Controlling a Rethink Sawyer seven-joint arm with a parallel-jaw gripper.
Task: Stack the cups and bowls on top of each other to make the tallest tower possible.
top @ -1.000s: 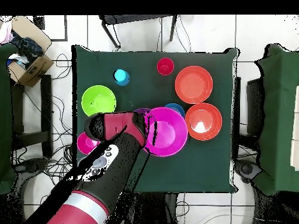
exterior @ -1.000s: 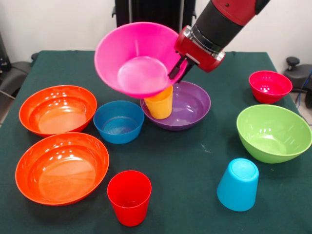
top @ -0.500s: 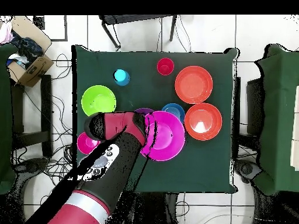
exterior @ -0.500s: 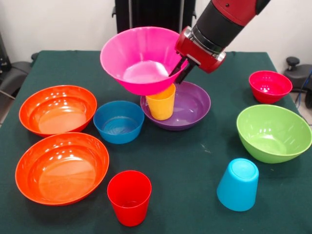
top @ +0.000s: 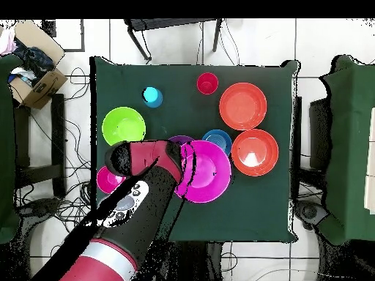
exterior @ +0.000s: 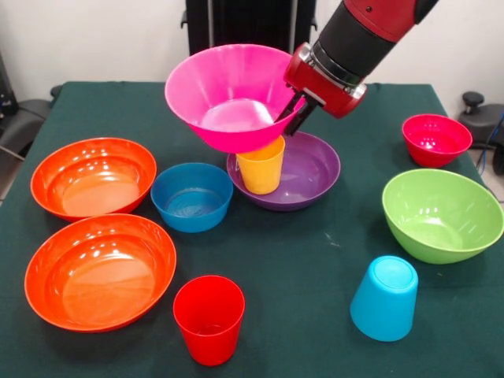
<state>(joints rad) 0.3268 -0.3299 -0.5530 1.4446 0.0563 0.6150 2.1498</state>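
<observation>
Magenta bowl [exterior: 228, 94] hangs in the upper middle of the front view, its mouth facing up and tipped a little toward the camera, with the claw [exterior: 290, 110] clamped on its right-hand rim. Its base sits right at the top of the yellow cup [exterior: 259, 164], which stands upright inside the purple bowl [exterior: 307, 169]; I can't tell whether they touch. So the bowl's body lies left of the claw, its axis left of the cup. Only the yellow cup and purple bowl are stacked so far: orange bowls [exterior: 93, 175], small blue bowl [exterior: 191, 195], red cup [exterior: 209, 317] and upturned light blue cup [exterior: 383, 298] stand apart on the green surface [exterior: 315, 268].
</observation>
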